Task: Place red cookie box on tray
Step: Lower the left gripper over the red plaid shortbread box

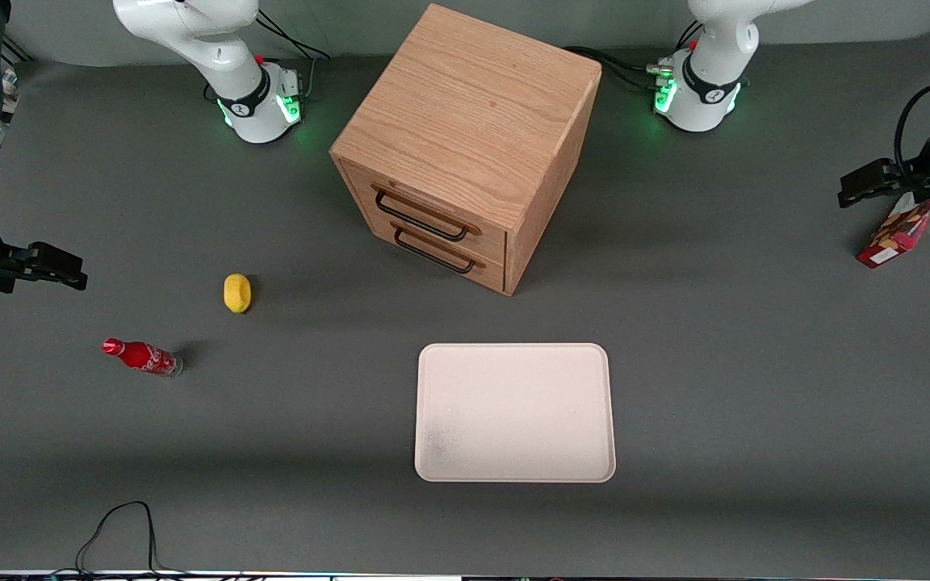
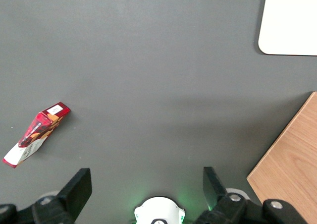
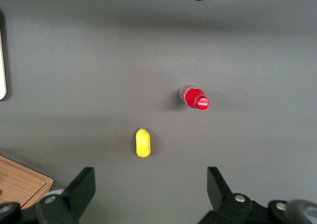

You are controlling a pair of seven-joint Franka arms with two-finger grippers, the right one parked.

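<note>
The red cookie box point(image 1: 897, 234) lies flat on the grey table at the working arm's end, its white label end nearest the front camera. The left wrist view also has the red cookie box point(image 2: 37, 134), off to one side of the fingers. My left gripper point(image 1: 852, 192) hangs high above the table, well away from the box, open, with nothing between its fingers point(image 2: 79, 189); in the left wrist view the gripper point(image 2: 146, 184) frames bare table and a white arm base. The cream-white tray point(image 1: 513, 411) lies bare near the front edge, in front of the cabinet; a corner of the tray point(image 2: 292, 21) shows from the wrist.
A wooden two-drawer cabinet point(image 1: 465, 145) stands mid-table, both drawers shut; its edge point(image 2: 292, 159) shows from the wrist. A yellow lemon point(image 1: 236, 292) and a small red soda bottle point(image 1: 142, 357) lie toward the parked arm's end. A black cable point(image 1: 122, 532) loops at the front edge.
</note>
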